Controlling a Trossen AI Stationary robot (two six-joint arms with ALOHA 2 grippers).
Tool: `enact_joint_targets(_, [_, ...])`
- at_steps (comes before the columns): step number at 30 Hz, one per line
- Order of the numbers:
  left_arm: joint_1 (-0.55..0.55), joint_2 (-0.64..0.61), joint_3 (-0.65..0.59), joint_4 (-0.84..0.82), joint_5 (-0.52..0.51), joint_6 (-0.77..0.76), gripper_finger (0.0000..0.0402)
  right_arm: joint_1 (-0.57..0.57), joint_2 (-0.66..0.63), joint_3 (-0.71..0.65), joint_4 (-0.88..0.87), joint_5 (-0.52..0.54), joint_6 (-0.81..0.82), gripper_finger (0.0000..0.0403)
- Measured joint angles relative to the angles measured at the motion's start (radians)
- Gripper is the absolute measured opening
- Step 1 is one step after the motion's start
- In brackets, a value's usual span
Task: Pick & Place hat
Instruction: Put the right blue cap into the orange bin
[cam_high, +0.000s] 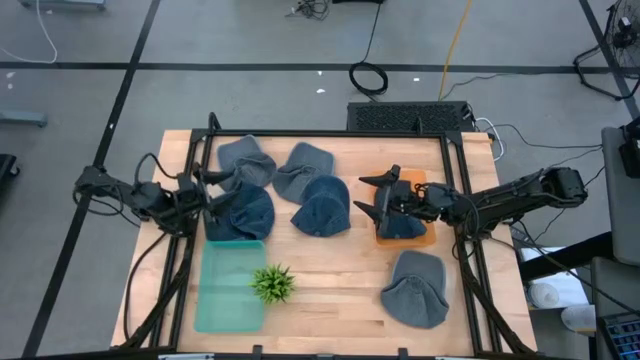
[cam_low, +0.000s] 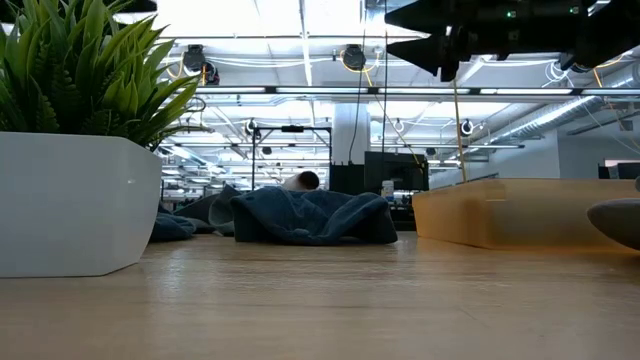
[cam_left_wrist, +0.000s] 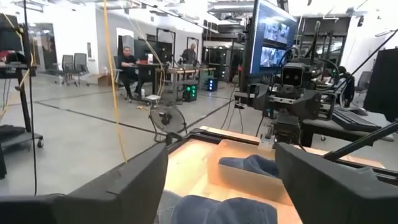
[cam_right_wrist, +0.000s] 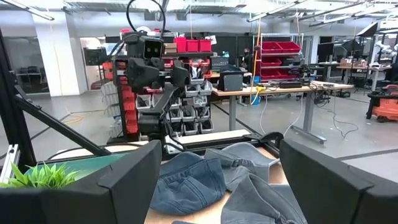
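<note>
Several blue-grey denim hats lie on the wooden table. One dark hat (cam_high: 243, 213) rests on the far end of the green tray (cam_high: 230, 295); my left gripper (cam_high: 222, 193) hovers open high above its left edge, and the hat (cam_left_wrist: 224, 210) shows below the fingers. Another hat (cam_high: 402, 226) lies in the orange tray (cam_high: 420, 238). My right gripper (cam_high: 368, 196) stands open above that tray's left edge, pointing toward the table's middle, with nothing between its fingers (cam_right_wrist: 217, 180).
Loose hats lie at the far left (cam_high: 246, 158), far middle (cam_high: 303, 168), centre (cam_high: 322, 206) and near right (cam_high: 415, 288). A small green plant in a white pot (cam_high: 272, 283) stands beside the green tray. Black frame bars run along the table's sides.
</note>
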Motion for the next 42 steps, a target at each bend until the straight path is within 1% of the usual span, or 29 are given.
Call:
enact_joint_targets(3, [0.0,0.057,0.069,-0.049,0.0,-0.048,0.0325,0.0,0.0,0.0,0.017,0.0,-0.001,0.0313])
enact_joint_targets(6, [0.0,0.12,0.136,-0.131,-0.017,-0.093,0.0327,0.0,-0.001,0.0,0.023,0.0,-0.021,0.0313])
enact_joint_targets(9, [0.0,0.183,0.198,-0.221,-0.058,-0.153,0.032,0.0,-0.003,0.0,0.023,0.0,-0.068,0.0313])
enact_joint_targets(13, [0.0,0.26,0.273,-0.298,-0.094,-0.209,0.0305,0.0,-0.019,0.0,0.021,0.001,-0.129,0.0313])
enact_joint_targets(15, [0.001,0.294,0.312,-0.346,-0.098,-0.243,0.0298,0.0,-0.039,0.0,0.021,0.008,-0.137,0.0313])
enact_joint_targets(20, [0.015,0.362,0.391,-0.433,-0.096,-0.323,0.0283,0.004,-0.116,0.001,-0.017,0.081,-0.141,0.0313])
enact_joint_targets(23, [0.03,0.391,0.422,-0.476,-0.09,-0.356,0.0276,0.004,-0.16,0.001,-0.078,0.08,-0.146,0.0313])
enact_joint_targets(28, [0.073,0.435,0.485,-0.564,-0.042,-0.43,0.0278,0.004,-0.234,0.015,-0.181,0.078,-0.161,0.0313])
enact_joint_targets(31, [0.108,0.466,0.522,-0.634,0.006,-0.497,0.0286,0.004,-0.269,0.041,-0.261,0.076,-0.157,0.0313])
enact_joint_targets(35, [0.161,0.514,0.555,-0.686,0.082,-0.569,0.0291,0.004,-0.289,0.077,-0.348,0.055,-0.163,0.0313])
enact_joint_targets(38, [0.199,0.555,0.574,-0.701,0.145,-0.625,0.0286,0.005,-0.296,0.096,-0.366,0.05,-0.177,0.0313])
enact_joint_targets(42, [0.254,0.625,0.607,-0.737,0.242,-0.675,0.027,0.005,-0.302,0.125,-0.415,0.052,-0.203,0.0313])
